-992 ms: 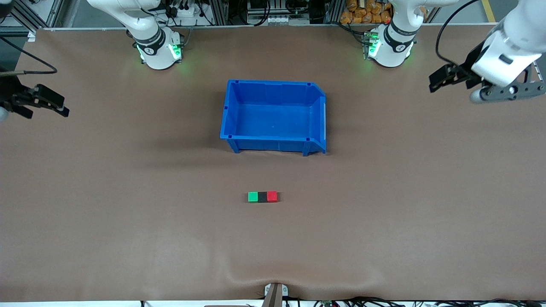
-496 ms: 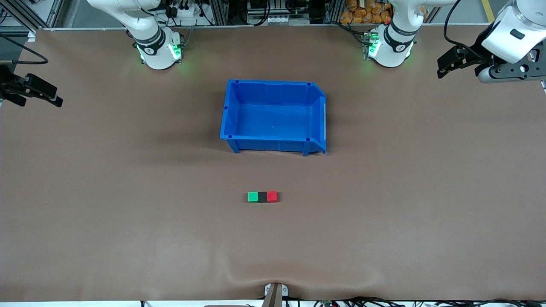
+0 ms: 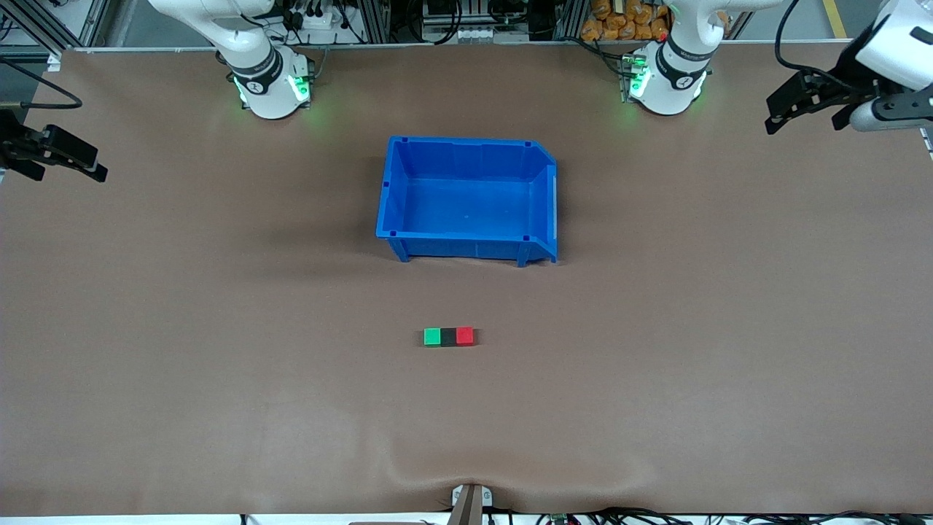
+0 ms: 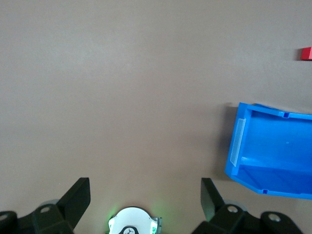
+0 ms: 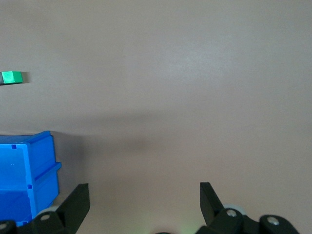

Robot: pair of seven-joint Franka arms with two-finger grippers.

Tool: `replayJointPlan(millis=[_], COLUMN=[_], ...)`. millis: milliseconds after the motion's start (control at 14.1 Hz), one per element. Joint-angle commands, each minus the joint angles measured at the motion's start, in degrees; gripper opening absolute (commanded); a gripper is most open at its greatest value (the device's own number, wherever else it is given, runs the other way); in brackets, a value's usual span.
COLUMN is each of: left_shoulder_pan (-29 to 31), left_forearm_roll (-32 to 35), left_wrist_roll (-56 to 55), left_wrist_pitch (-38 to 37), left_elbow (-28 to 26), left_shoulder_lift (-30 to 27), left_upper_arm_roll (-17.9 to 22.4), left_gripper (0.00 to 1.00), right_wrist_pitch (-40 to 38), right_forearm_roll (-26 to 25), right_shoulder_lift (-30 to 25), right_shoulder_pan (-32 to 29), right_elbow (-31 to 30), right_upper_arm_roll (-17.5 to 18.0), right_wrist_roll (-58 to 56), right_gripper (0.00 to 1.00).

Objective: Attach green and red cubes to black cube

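The green cube (image 3: 432, 336), the black cube (image 3: 448, 336) and the red cube (image 3: 465, 335) sit in a touching row on the brown table, black in the middle, nearer to the front camera than the blue bin (image 3: 466, 249). The red cube (image 4: 306, 53) shows in the left wrist view, the green cube (image 5: 10, 77) in the right wrist view. My left gripper (image 3: 778, 117) is open and empty, high over the left arm's end of the table (image 4: 145, 195). My right gripper (image 3: 91, 162) is open and empty over the right arm's end (image 5: 144, 195).
The open blue bin stands empty mid-table, between the arm bases and the cube row; it also shows in the left wrist view (image 4: 273, 113) and the right wrist view (image 5: 46, 185). The left arm's base (image 4: 132, 222) shows between the left fingers.
The left gripper has drawn back toward the left arm's end of the table and its base edge. The right gripper drew back a little, then held still. The cubes have not moved.
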Motion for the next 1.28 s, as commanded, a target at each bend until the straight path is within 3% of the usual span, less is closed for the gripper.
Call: replayJointPlan(millis=[0, 1204], left_shoulder_pan=[0.6, 0.7], left_forearm_roll=[1.5, 1.6], left_wrist_roll=[0.7, 1.2], left_wrist_pitch=[-0.5, -1.9], left_elbow=[1.9, 1.1], left_shoulder_lift=[0.8, 2.2], left_upper_arm_roll=[-0.3, -0.4], left_gripper=[1.0, 1.0], right_wrist_pitch=[-0.6, -0.9], right_forearm_roll=[0.2, 0.2], right_shoulder_lift=[0.4, 0.7], right_shoulder_pan=[-0.1, -0.5], right_elbow=[1.4, 2.2], right_upper_arm_roll=[0.6, 0.4], right_wrist_roll=[1.0, 1.0], right_gripper=[1.0, 1.0])
